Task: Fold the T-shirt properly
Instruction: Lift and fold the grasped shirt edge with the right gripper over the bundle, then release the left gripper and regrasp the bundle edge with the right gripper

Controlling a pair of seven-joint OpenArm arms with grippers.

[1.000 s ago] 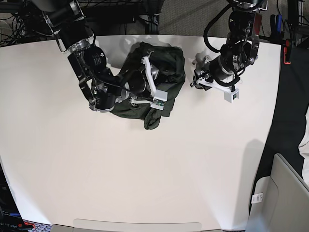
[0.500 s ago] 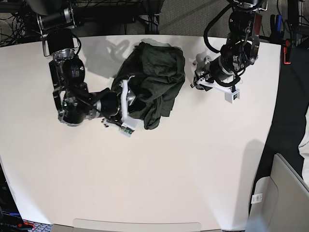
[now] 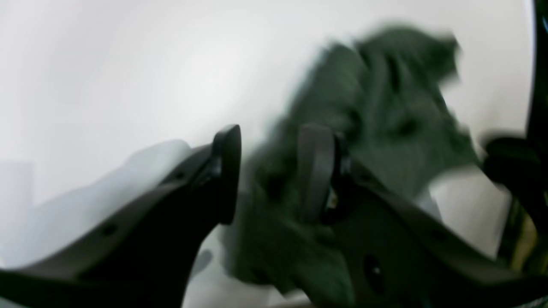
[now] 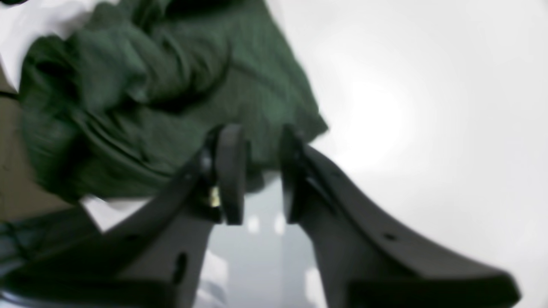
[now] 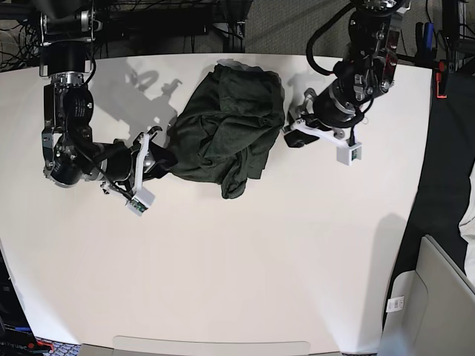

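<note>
Overhead base view; two close wrist views, T-shirt [image 5: 228,133] shared.

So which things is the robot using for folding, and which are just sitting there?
For the job:
- the T-shirt, crumpled in a heap
- the right gripper, at the shirt's edge
- the left gripper, beside the shirt

Just there:
- the white table
- a grey box past the table's edge
</note>
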